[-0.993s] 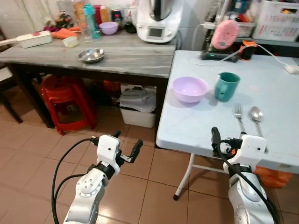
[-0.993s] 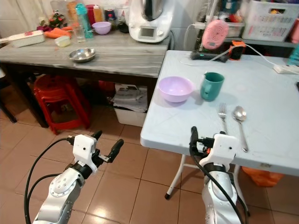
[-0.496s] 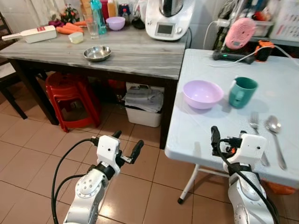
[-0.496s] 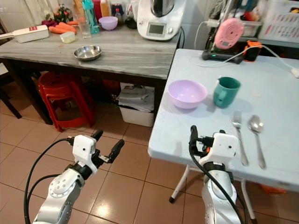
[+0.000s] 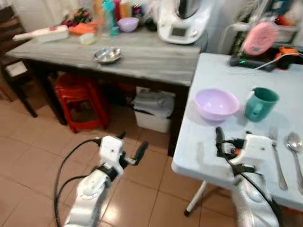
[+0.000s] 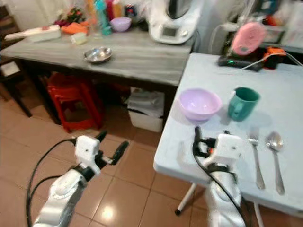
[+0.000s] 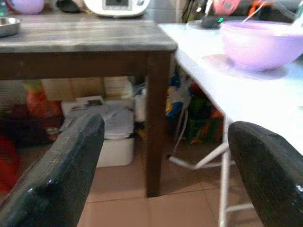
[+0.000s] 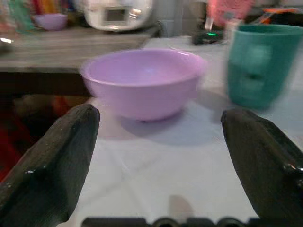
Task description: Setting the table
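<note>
Left eye view, slightly blurred: a pale blue table (image 5: 222,156) is seen on the robot's right, w/ a lilac bowl (image 5: 217,103) near its left edge and a teal mug (image 5: 260,102) just beside the bowl, to the right. A fork (image 5: 277,158) and a spoon (image 5: 297,156) are laid side by side, near but apart, closer to the robot than the mug. At the table's far end a pink device (image 5: 260,38) is stood on a dark base w/ a green light.

The right gripper (image 8: 163,161) is held low over the near part of the blue table, fingers spread wide w/ nothing between them; in the right wrist view the bowl is framed straight ahead and the mug beside it, neither touched. The left gripper (image 5: 130,149) is held over the tiled floor (image 5: 38,151), well apart from the table, fingers (image 7: 52,175) also spread and empty.

To the left, butted against the blue table, a grey wooden table (image 5: 142,59) is seen. On it: a steel bowl (image 5: 107,55), a white kitchen appliance (image 5: 182,21), a small purple bowl (image 5: 128,23), bottles (too blurred to tell apart). Under it: a red stool (image 5: 75,99) and a white bin (image 5: 154,111).
</note>
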`<state>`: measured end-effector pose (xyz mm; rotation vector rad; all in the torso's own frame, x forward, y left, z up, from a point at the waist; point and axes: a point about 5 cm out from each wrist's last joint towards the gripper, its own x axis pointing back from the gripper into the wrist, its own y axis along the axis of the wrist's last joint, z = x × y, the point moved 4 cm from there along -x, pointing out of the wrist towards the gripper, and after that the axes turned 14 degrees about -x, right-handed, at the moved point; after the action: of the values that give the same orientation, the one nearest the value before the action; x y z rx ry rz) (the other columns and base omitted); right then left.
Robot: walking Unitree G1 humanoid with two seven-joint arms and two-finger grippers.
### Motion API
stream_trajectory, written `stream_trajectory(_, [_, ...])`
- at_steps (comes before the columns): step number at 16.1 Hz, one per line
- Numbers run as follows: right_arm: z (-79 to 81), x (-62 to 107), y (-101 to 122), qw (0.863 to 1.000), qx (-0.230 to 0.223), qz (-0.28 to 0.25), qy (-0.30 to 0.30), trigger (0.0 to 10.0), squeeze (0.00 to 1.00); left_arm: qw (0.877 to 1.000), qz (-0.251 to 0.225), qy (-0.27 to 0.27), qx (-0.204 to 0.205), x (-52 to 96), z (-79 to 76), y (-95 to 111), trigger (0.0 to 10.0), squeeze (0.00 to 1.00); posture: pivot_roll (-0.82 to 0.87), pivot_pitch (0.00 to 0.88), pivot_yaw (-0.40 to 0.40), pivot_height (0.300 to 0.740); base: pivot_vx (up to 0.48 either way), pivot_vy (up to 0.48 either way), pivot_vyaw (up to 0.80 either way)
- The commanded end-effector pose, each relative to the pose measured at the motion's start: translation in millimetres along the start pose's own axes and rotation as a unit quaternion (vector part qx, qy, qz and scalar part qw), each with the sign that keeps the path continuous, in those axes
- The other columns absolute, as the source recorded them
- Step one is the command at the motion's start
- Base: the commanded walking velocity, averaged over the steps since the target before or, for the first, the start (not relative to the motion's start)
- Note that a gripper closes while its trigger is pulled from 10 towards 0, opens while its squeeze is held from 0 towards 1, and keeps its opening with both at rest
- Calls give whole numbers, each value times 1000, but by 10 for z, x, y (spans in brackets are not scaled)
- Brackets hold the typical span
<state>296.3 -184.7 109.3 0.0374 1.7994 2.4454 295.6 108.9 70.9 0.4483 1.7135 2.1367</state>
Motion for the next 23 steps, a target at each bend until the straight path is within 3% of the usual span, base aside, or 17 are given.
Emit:
stream_trajectory(1, [-61,24,27,1000,14,-4,-4,10000,0,1000,-9,-5,-2,-39,-22,62,10000,0,4,0,23,740,307,0,0])
stream_trajectory(11, [82,-9,122,995,86,-18,38,10000,0,1000,-11,-5,9,-54,-59,60,10000,0,-5,0,18,740,281,0,0])
stream_trajectory(16, [120,-101,35,985,154,33,76,10000,0,1000,-15,-16,-5,-41,-77,58,10000,0,-10,0,4,740,0,0,0])
stream_trajectory(18, [140,-163,9,978,175,55,97,10000,0,998,-29,-57,15,-25,-184,94,10000,0,-13,0,-5,740,0,0,0])
stream_trajectory(23, [271,-310,-63,957,211,110,163,10000,0,994,-37,-98,-2,21,-275,118,10000,0,-11,0,-16,740,0,0,0])
